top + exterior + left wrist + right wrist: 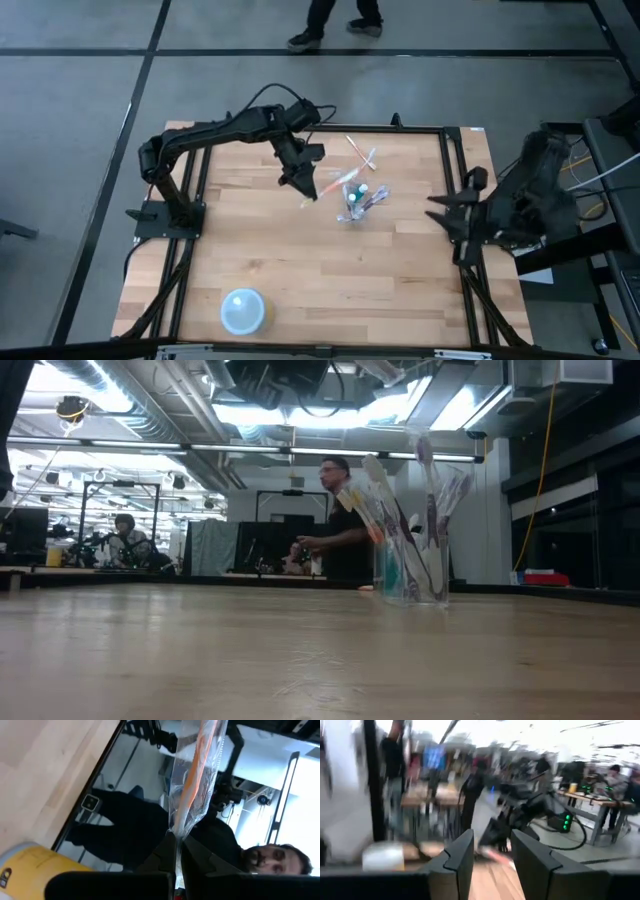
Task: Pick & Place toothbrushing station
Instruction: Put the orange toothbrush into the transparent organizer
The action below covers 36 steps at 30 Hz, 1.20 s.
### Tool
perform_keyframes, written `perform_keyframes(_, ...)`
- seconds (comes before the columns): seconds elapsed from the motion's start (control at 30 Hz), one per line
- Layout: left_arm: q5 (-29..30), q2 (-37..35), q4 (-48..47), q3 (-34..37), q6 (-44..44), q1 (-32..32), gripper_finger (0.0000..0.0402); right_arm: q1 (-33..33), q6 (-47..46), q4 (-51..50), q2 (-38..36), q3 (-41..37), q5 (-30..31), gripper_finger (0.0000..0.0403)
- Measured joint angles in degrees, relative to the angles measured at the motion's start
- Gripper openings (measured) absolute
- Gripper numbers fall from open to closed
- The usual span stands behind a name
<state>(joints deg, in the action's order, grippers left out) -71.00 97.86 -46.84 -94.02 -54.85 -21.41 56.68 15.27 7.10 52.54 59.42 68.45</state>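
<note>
Toothbrush [196,785] in its clear wrapper hung from the clamped left gripper [305,190]; you needed it upright over the cup [352,208], while the right gripper [447,212] was moving, parted.

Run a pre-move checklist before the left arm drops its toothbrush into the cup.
1. Left gripper shut on wrapped toothbrush: ok.
2. Clear cup upright: ok.
3. Gripper directly over cup: not ok, it sits beside it.
4. Room left in cup among the other toothbrushes: cannot tell.
5. Right gripper open, moving high over table edge, clear of path: ok.
6. Loose toothbrushes on table remaining: not ok.
</note>
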Motion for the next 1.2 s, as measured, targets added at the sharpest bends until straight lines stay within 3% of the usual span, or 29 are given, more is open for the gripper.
perform_keyframes(0.17,0.0,-0.9,-0.8,0.0,-1.0,2.0,0.0003,-8.9,-18.4,-43.2,7.1,16.3,-14.1,0.0132)
perform_keyframes(0.3,-0.1,-2.9,-0.7,0.0,-1.6,3.3,0.0003,-19.2,-21.7,-62.0,14.5,25.4,-26.7,0.0127)
perform_keyframes(0.5,0.6,-5.0,0.5,0.0,-3.0,4.3,0.0003,-29.3,-6.2,-60.4,23.2,34.5,-37.8,0.0113)
perform_keyframes(0.73,0.9,-4.7,0.8,0.0,-3.1,4.2,0.0003,-34.5,4.4,-57.8,31.7,43.7,-46.7,0.0103)
perform_keyframes(1.2,0.7,-4.3,2.3,0.0,-3.5,4.2,0.0003,-39.6,13.9,-56.2,42.4,51.8,-50.5,0.0105)
